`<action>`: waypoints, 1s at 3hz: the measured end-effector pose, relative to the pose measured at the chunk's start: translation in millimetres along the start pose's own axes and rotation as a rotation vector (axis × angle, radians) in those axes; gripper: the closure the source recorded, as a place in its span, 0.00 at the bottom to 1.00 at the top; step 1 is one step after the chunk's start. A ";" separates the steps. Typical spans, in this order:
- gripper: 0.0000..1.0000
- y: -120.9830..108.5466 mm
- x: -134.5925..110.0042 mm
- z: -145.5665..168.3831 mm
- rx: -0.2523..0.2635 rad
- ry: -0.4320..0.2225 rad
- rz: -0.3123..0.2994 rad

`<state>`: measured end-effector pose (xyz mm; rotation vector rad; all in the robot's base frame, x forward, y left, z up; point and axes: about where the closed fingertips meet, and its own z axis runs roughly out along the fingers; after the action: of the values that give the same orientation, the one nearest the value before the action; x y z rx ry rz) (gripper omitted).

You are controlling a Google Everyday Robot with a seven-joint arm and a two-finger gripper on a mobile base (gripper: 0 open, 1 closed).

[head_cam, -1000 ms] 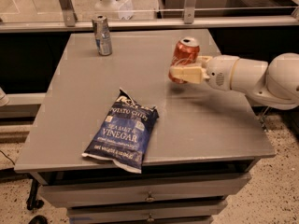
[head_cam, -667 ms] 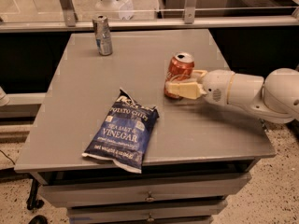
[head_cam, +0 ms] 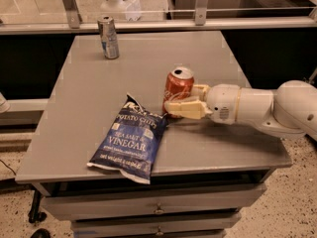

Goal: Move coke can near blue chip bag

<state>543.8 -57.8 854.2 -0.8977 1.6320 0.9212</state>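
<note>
The gripper (head_cam: 182,100) is reaching in from the right, hugging the coke can (head_cam: 178,83) tight between its jaws so it is not tipping, just beside the far right corner of the blue chip bag (head_cam: 130,139).

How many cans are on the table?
2. The coke can stands mid-table beside the blue chip bag, held in the gripper. The silver-and-blue can stands at the far left corner of the table. None seem hidden.
</note>
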 end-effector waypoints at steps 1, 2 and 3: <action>0.83 18.5 2.8 2.7 -0.062 0.018 -0.011; 0.59 28.5 7.2 3.2 -0.114 0.037 -0.022; 0.36 29.6 9.9 1.0 -0.150 0.051 -0.031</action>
<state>515.7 -45.3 848.6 -1.0537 1.6033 1.0176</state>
